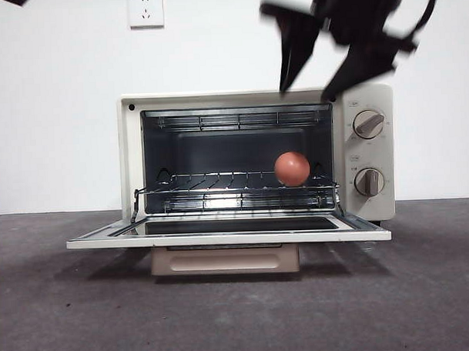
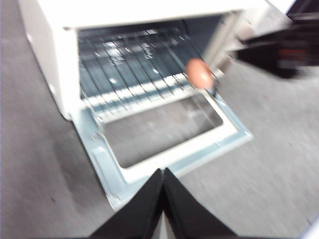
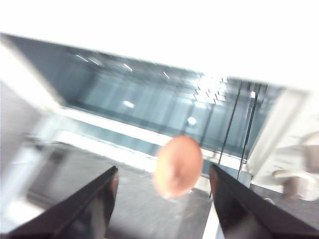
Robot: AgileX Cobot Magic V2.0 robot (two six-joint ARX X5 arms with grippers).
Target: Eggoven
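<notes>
**Egg sitting on the oven rack, right hand part open above**

The cream toaster oven (image 1: 249, 159) is standing on the grey tabletop (image 1: 239, 314) with its door (image 1: 229, 231) lying fully down and flat toward the camera. The wire rack (image 1: 235, 187) is sitting inside the cavity. The reddish-brown egg (image 1: 292, 168) is resting at the front right part of that rack, close to the right inner wall and just behind the hinge of the open door. Nothing is touching it.

The right hand (image 3: 162, 184) is hanging above and in front of the oven's right side, with its 2 jaws part open; in the right wrist view the egg (image 3: 178, 167) is showing in the gap between them, clear of both. In the front view this hand (image 1: 318, 84) is appearing as a dark blurred shape with its tips at the oven's top edge, left of the 2 knobs (image 1: 368, 124).

The left hand (image 2: 163, 174) is waiting back from the open door, its 2 jaws pressed together with nothing between them. Its view is showing the egg (image 2: 200, 73) at the rack's front corner, and the right arm (image 2: 284, 50) as a dark blur beside the oven.

A white wall socket (image 1: 145, 9) is sitting on the wall behind.
</notes>
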